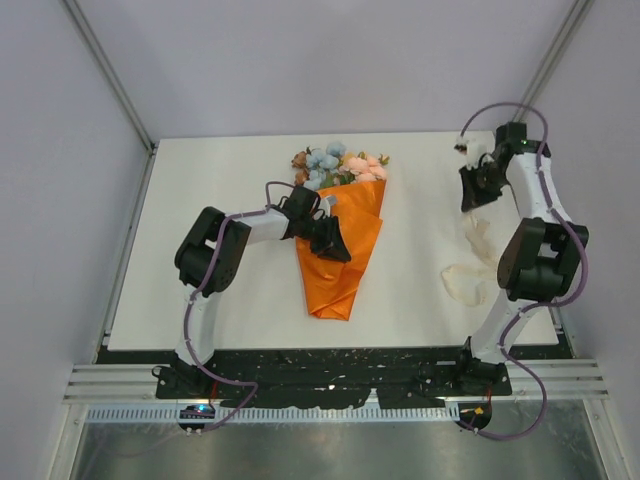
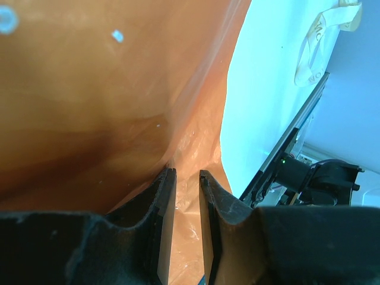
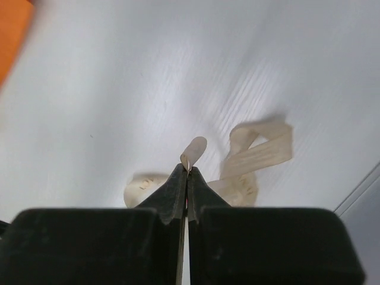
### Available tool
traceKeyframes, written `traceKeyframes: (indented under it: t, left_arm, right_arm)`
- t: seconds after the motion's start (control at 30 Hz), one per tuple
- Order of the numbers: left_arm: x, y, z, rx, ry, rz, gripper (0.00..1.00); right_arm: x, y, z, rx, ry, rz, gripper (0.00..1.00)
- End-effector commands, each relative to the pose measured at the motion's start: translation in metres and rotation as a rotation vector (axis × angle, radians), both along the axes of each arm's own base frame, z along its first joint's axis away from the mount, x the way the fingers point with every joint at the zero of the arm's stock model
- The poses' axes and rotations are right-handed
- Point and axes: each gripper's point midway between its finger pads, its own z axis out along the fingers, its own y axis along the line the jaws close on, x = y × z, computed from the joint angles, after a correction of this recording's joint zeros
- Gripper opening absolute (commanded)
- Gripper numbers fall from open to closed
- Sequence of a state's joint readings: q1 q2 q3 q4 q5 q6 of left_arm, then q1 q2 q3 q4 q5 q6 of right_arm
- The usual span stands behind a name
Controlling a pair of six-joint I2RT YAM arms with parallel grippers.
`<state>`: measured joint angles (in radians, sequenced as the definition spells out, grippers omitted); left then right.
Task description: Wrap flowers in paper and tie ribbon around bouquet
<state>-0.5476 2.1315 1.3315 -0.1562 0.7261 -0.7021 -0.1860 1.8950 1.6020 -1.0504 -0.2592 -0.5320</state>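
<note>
From above, the bouquet (image 1: 350,270) lies across the middle of the table (image 1: 220,200), blooms far and point near. The left fingers (image 1: 330,240) rest on it, and the ribbon (image 1: 465,278) hangs well off to its right from the right fingers (image 1: 472,195). In the left wrist view the fingers (image 2: 163,202) are narrowly parted over the paper (image 2: 89,89), and whether they grip it is unclear. In the right wrist view the fingers (image 3: 178,190) are pressed together, pinching the ribbon's end, which must travel leftward.

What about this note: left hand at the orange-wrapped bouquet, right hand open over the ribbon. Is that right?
Not quite. The right hand is not open: its jaws are shut on the end of the ribbon, as the right wrist view shows. The rest stands: the left hand is at the orange-wrapped bouquet.
</note>
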Motion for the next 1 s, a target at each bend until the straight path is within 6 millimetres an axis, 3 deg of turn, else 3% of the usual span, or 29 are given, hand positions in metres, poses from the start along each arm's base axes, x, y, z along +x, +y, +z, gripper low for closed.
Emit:
traceKeyframes:
  t: [0.0, 0.07, 0.2, 0.4, 0.53, 0.6, 0.63, 0.67, 0.7, 0.73, 0.77, 0.8, 0.83, 0.9, 0.97]
  left_arm:
    - [-0.005, 0.013, -0.028, 0.087, 0.027, 0.023, 0.27]
    - [-0.005, 0.013, -0.029, 0.087, 0.035, 0.023, 0.27]
    - [-0.005, 0.013, -0.030, 0.087, 0.036, 0.025, 0.27]
    - [-0.005, 0.013, -0.032, 0.088, 0.040, 0.024, 0.27]
    - [-0.005, 0.014, -0.031, 0.090, 0.041, 0.027, 0.27]
    - [-0.005, 0.015, -0.032, 0.091, 0.041, 0.027, 0.27]
    - [-0.005, 0.015, -0.031, 0.088, 0.040, 0.025, 0.27]
    - [-0.005, 0.014, -0.031, 0.086, 0.039, 0.026, 0.27]
    - [-0.005, 0.014, -0.031, 0.085, 0.043, 0.026, 0.27]
    - [-0.004, 0.015, -0.032, 0.084, 0.045, 0.028, 0.26]
    - [-0.004, 0.015, -0.033, 0.083, 0.049, 0.028, 0.26]
    - [-0.004, 0.016, -0.034, 0.083, 0.053, 0.030, 0.26]
    - [-0.004, 0.015, -0.032, 0.081, 0.051, 0.029, 0.26]
    - [-0.004, 0.016, -0.032, 0.079, 0.051, 0.028, 0.26]
    - [-0.004, 0.017, -0.032, 0.078, 0.053, 0.028, 0.27]
  right_arm:
    - [0.020, 0.045, 0.179, 0.189, -0.480, 0.114, 0.05]
    - [0.014, 0.060, 0.215, 0.261, -0.561, 0.138, 0.05]
    - [-0.006, 0.092, 0.254, 0.398, -0.646, 0.195, 0.05]
    - [-0.046, 0.138, 0.246, 0.499, -0.593, 0.335, 0.06]
    - [-0.082, 0.161, 0.223, 0.584, -0.461, 0.411, 0.05]
    - [-0.110, 0.174, 0.202, 0.602, -0.355, 0.480, 0.06]
    - [-0.129, 0.188, 0.182, 0.614, -0.270, 0.528, 0.05]
    - [-0.139, 0.192, 0.175, 0.610, -0.261, 0.557, 0.05]
    - [-0.154, 0.204, 0.150, 0.605, -0.196, 0.600, 0.05]
    - [-0.166, 0.211, 0.139, 0.601, -0.168, 0.626, 0.09]
    - [-0.178, 0.220, 0.118, 0.586, -0.127, 0.672, 0.30]
    - [-0.181, 0.225, 0.112, 0.592, -0.102, 0.669, 0.41]
    - [-0.175, 0.229, 0.100, 0.606, -0.059, 0.604, 0.66]
    - [-0.150, 0.230, 0.084, 0.620, -0.017, 0.477, 0.78]
    - [-0.118, 0.232, 0.074, 0.650, 0.006, 0.338, 0.79]
